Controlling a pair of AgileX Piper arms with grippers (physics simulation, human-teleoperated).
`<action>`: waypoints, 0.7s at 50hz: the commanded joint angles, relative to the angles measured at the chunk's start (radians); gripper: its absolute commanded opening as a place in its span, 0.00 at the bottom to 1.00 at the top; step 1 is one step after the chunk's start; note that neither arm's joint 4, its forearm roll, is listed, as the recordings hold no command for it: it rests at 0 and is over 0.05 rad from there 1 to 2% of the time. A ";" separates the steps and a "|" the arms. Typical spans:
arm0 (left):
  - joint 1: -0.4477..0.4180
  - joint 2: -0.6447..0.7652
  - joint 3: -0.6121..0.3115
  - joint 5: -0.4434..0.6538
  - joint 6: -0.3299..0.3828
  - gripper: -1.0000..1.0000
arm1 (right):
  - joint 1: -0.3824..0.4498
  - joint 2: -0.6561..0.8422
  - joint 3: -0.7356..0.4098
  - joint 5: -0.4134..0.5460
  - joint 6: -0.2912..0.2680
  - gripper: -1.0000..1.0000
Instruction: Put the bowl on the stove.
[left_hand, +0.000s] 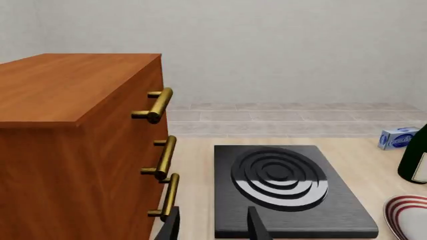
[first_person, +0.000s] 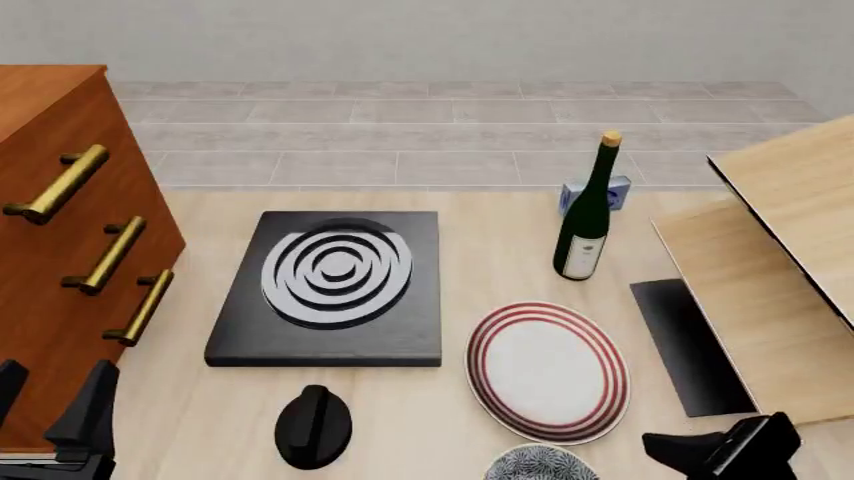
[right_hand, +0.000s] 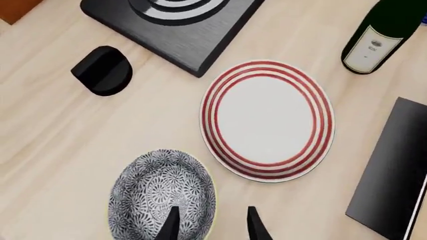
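Item: bowl (right_hand: 162, 196) — speckled grey-white, empty, upright on the table at its near edge, just beside the red-ringed plate (first_person: 547, 370) and near the black knob (first_person: 312, 427). Not yet lifted.

Item: stove (first_person: 334, 290) — black slab, burner rings bare, farther back and to the left, next to the wooden cabinet (first_person: 60, 250).

Item: right gripper (right_hand: 210, 222) — fingers parted, holding nothing; one finger over the bowl's interior, the other outside its rim, apparently straddling the wall.

Item: left gripper (left_hand: 212, 225) — fingers apart, empty, facing the stove.

Hazards, judged: a thin rim pinch may let the bowl tilt or slip in transit; a shallow close could nudge it into the plate; a low carry risks clipping the knob, the plate edge, or the stove's raised side — lift well clear first.
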 joint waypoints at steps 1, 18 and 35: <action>0.000 0.000 0.000 0.000 0.000 1.00 | 0.024 0.088 0.062 -0.124 0.042 1.00; 0.000 0.000 0.000 0.000 0.000 1.00 | 0.005 0.194 0.156 -0.296 0.070 1.00; 0.000 0.000 0.000 0.000 0.000 1.00 | 0.005 0.276 0.162 -0.362 0.092 1.00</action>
